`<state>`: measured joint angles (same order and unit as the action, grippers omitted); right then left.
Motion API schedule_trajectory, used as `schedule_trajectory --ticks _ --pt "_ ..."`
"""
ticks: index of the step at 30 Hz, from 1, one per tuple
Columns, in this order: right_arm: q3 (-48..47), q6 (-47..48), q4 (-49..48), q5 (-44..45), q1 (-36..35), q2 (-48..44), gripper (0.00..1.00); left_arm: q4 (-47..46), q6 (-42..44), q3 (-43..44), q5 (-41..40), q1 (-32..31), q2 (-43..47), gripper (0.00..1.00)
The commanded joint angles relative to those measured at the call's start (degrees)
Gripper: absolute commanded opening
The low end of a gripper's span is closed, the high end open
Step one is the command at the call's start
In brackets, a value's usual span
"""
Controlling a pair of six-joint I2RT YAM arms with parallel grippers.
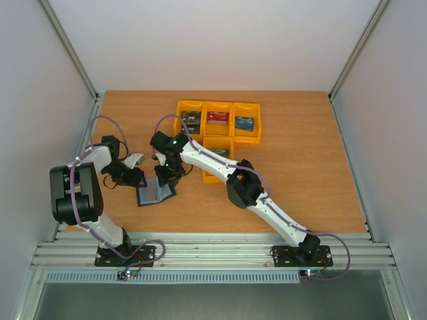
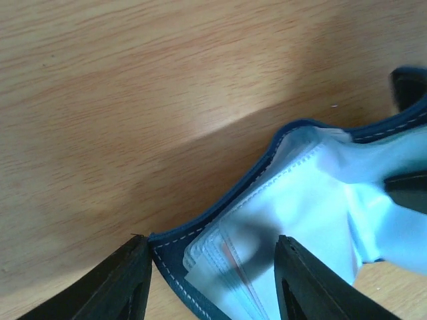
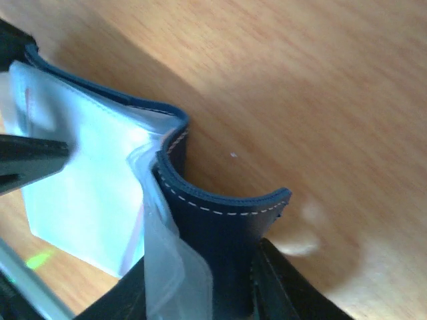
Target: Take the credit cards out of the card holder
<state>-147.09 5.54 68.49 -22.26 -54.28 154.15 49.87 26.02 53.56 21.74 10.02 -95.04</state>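
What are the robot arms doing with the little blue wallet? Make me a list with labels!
card holder: lying open on the table, clear sleeves showing
left gripper: open, fingers on either side of the holder's corner
right gripper: shut on the holder's navy cover, which stands curled up
credit cards: none seen out on the table; a reddish edge shows inside a sleeve
yellow bins: at the back, away from both grippers

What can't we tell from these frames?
- How many cards are inside: the left wrist view shows only a blurred orange line behind cloudy sleeves.
- Card holder, top view: too small, partly behind the right gripper.
- Right wrist view: its own fingers hide where the holder is held.
- Bins: contents too small.
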Motion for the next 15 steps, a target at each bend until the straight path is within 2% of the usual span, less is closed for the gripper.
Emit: schedule_trajectory --ticks 1,4,9,12,15 --pt "0.11 -2.61 -4.53 -4.63 -1.31 1.02 0.20 1.09 2.09 -0.99 7.32 -1.23 2.63 0.52" --pt "1.54 -3.21 -4.35 -4.59 -1.19 -0.45 0.02 0.82 1.99 -1.21 7.68 -1.23 3.70 0.52" --pt "6.54 -2.21 -4.74 -3.19 -1.08 -7.08 0.01 2.79 0.91 0.21 10.72 0.18 10.45 0.66" --pt "12.05 -1.89 -7.58 -2.81 -1.09 -13.34 0.01 7.50 1.04 3.50 12.97 1.31 14.81 0.75" --pt "19.10 -2.44 -10.35 -2.34 -1.09 -20.28 0.01 13.48 1.68 7.78 15.19 1.81 18.47 0.79"
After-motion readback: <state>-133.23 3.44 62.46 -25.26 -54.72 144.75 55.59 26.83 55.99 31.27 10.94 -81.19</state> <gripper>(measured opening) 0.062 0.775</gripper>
